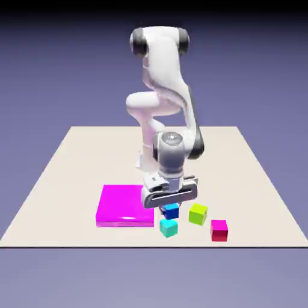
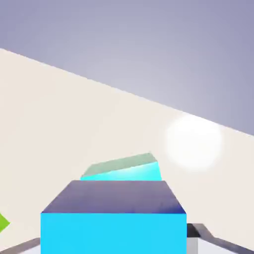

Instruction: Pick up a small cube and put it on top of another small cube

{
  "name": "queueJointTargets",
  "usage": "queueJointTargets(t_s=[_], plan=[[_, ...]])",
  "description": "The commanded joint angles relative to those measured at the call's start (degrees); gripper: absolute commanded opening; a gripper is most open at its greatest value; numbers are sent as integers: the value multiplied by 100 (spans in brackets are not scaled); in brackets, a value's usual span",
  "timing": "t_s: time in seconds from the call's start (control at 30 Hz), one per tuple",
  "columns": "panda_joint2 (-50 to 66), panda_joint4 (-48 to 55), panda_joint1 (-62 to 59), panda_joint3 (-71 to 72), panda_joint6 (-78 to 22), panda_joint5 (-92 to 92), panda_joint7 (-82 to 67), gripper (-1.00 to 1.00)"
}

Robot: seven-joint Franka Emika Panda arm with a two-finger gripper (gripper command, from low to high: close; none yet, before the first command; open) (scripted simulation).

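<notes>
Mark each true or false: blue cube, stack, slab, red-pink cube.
1. The blue cube is between the fingers of the tool. True.
2. The blue cube is stacked on the cyan cube. False: nothing sits on the cyan cube.
3. The yellow-green cube lies on the magenta slab. False: it is on the table.
4. The red-pink cube is the cube farthest to the exterior view's right. True.

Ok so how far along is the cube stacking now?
Already done: the blue cube looks picked out and sits between the claw's fingers, large in the hand view. In hand: that blue cube, seemingly gripped. Left: putting it on another cube; the teal one is close by, with nothing on top.
</notes>
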Motion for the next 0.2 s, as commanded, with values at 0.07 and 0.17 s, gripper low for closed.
queueJointTargets(t_s=[0.07,0.17], plan=[[-415,-16,19,-24,-398,-32,23,100],[-1035,-40,48,-60,-994,-80,57,100]])
